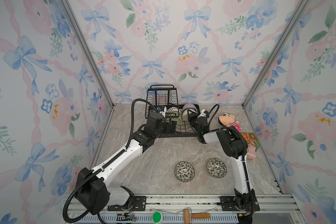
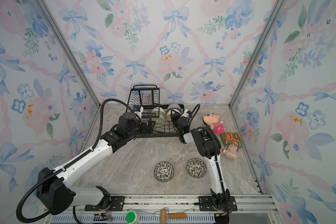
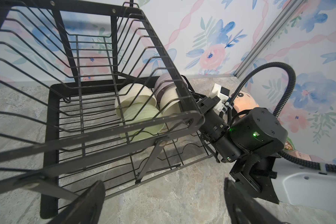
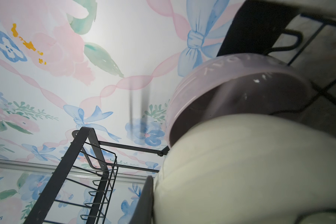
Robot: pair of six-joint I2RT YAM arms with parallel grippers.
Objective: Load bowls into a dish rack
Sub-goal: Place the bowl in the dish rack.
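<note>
In both top views, two leaf-patterned bowls (image 1: 184, 171) (image 1: 216, 168) lie on the near surface (image 1: 163, 153); the dish rack (image 1: 180, 135) stands far. The left wrist view shows four bowls in its base tray: two cream bowls (image 3: 134, 95) (image 3: 168, 100), one lavender bowl (image 3: 162, 85), one pale green bowl (image 3: 142, 114); the left jaws gape wide, empty. In the right wrist view, the right jaws, almost closed, pinch the right-hand cream bowl (image 4: 241, 164), so four of six seem loaded

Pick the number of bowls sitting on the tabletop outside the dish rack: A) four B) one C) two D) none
C: one leaf-patterned bowl and a second leaf-patterned bowl sit on the tabletop, apart from the dish rack.
</note>
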